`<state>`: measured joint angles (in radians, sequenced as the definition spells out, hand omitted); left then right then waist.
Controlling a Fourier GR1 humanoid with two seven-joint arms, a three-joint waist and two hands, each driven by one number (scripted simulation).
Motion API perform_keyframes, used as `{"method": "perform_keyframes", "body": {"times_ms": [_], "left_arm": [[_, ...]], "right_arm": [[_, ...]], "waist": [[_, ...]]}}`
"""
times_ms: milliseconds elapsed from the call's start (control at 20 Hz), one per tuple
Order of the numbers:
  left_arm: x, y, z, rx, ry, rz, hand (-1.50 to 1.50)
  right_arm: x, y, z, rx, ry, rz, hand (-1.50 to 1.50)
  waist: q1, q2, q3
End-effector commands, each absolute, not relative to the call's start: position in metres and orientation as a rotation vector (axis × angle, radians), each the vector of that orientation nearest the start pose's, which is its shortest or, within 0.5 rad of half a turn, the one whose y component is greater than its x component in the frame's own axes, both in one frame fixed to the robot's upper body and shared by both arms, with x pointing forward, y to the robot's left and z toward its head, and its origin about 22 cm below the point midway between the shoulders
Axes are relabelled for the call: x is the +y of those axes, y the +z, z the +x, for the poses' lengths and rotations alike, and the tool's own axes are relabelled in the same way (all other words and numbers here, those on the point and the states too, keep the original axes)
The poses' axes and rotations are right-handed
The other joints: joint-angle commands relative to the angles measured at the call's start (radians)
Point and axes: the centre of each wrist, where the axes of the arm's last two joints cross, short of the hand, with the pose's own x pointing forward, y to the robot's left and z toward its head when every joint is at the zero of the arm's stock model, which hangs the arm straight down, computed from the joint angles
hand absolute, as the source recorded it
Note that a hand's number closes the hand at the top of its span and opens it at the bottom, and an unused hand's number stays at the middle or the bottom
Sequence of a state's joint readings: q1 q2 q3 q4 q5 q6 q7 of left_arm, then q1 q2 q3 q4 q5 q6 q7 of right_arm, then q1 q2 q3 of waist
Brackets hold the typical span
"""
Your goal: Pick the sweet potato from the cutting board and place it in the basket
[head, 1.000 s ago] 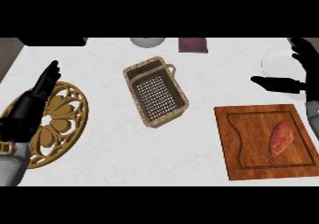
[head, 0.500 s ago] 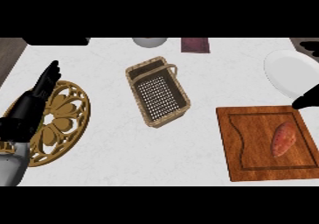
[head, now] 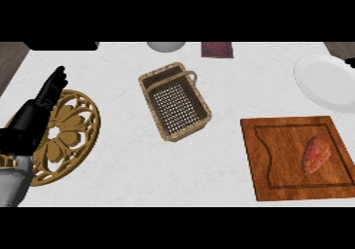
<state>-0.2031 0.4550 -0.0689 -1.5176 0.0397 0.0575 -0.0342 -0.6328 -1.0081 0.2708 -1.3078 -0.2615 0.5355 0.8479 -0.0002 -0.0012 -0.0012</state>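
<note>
The sweet potato (head: 315, 154) lies on the cutting board (head: 275, 160), in the right half of the board's recessed panel, long axis near upright with a slight tilt, nothing touching it. The board sits at the right side of the white counter (head: 130, 185), lower half of the view.

The basket (head: 175, 101) is a woven rectangular one with a mesh bottom, standing near the counter's middle, up and left of the board and apart from it. It is set at an angle, with a handle loop at its upper end. Nothing inside it that I can see.

The left hand (head: 32, 116) shows at the left edge, black, fingers straight and pointing up the view, released, holding nothing. It rests over the left part of a round carved wooden trivet (head: 72, 131); the grey forearm comes in from the lower left corner.

The right hand (head: 354, 62) barely shows: only two small dark bits at the right edge, one by the top of the white plate (head: 325, 82) and one lower, below the plate. Cannot tell whether it is open or clenched. It is well apart from the sweet potato.

At the counter's far edge: a pale round object (head: 166, 46), partly cut off, and a dark red block (head: 217, 49) just right of it. The plate sits above the cutting board, at the upper right.
</note>
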Motion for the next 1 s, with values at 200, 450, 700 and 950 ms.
{"method": "perform_keyframes", "body": {"times_ms": [200,450,700,950], "left_arm": [[0.285,0.058,0.275,-1.724,-0.389,0.293,0.0],[0.283,0.079,0.276,-1.722,-0.38,0.319,0.0],[0.297,0.079,0.284,-1.723,-0.383,0.3,0.0],[0.281,0.065,0.286,-1.719,-0.361,0.295,0.0]], "right_arm": [[-0.37,0.19,0.348,-0.611,0.917,-0.573,-1.5],[-0.362,0.169,0.344,-0.524,0.982,-0.569,-1.5],[-0.377,0.132,0.333,-0.478,0.997,-0.53,-1.5],[-0.37,0.11,0.332,-0.469,0.978,-0.554,-1.5]], "waist": [[0.012,0.003,0.001],[0.008,0.0,0.001],[0.003,0.001,0.001],[0.0,0.001,0.001]]}}
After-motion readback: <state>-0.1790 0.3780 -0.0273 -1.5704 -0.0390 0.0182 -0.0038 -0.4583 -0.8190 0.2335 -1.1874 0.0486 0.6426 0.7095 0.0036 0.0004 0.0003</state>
